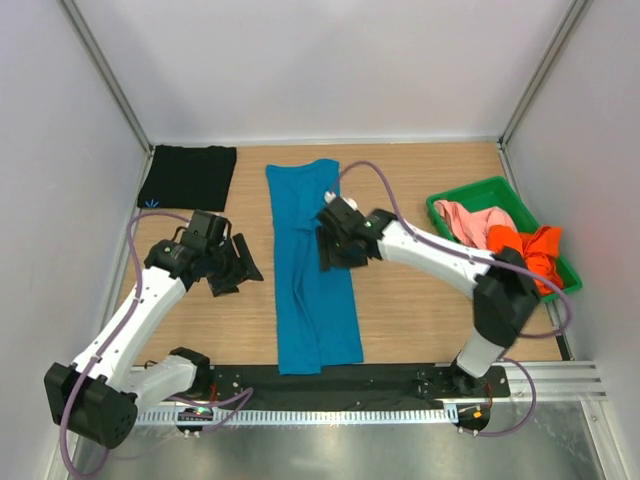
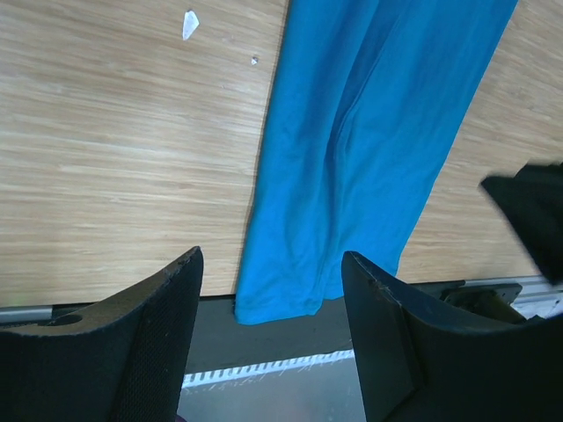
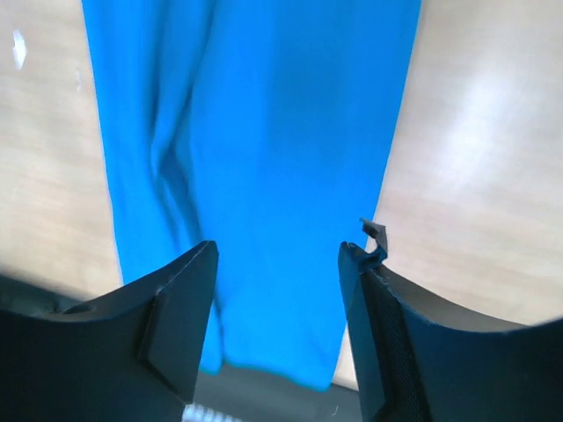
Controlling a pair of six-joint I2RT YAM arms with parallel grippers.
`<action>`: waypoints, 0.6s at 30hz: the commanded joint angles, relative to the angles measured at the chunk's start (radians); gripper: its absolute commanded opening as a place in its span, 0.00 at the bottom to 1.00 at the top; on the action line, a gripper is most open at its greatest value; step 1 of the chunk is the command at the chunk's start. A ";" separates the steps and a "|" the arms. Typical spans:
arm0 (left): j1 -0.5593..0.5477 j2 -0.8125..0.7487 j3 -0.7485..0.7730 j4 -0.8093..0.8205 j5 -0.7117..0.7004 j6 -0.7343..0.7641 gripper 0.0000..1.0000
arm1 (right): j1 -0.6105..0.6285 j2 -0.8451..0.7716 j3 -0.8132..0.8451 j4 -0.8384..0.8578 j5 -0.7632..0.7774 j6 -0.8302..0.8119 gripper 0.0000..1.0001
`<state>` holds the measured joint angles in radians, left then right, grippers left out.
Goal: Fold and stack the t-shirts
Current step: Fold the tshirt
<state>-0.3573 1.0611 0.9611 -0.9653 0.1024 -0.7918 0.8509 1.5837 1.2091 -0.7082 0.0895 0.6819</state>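
My right gripper [image 3: 277, 253] hangs open over the teal t-shirt [image 1: 312, 300], and my left gripper [image 2: 273, 264] is open beside it. The shirt looks limp and light, so I'd pinch its hem corners.

A robot lab cell: white panel walls [image 1: 300, 60], aluminium frame posts [image 1: 112, 80], wooden tabletop [image 1: 420, 310].

The table [image 1: 420, 310] bears a teal t-shirt [image 1: 308, 300], black t-shirt [image 1: 188, 177] and green tray [image 1: 478, 197].
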 commanded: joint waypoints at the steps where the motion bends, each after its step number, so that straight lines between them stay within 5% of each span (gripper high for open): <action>1: 0.003 -0.042 -0.022 0.062 0.045 -0.038 0.65 | -0.036 0.177 0.267 -0.126 0.188 -0.238 0.66; 6: 0.001 -0.049 -0.032 0.036 0.022 -0.003 0.65 | -0.093 0.448 0.600 -0.152 0.213 -0.311 0.69; 18: 0.003 0.042 -0.140 0.146 0.091 0.042 0.63 | -0.183 0.775 0.869 0.105 0.248 -0.404 0.58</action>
<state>-0.3573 1.0756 0.8303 -0.8940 0.1528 -0.7837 0.6834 2.3249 1.9999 -0.7029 0.3058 0.3237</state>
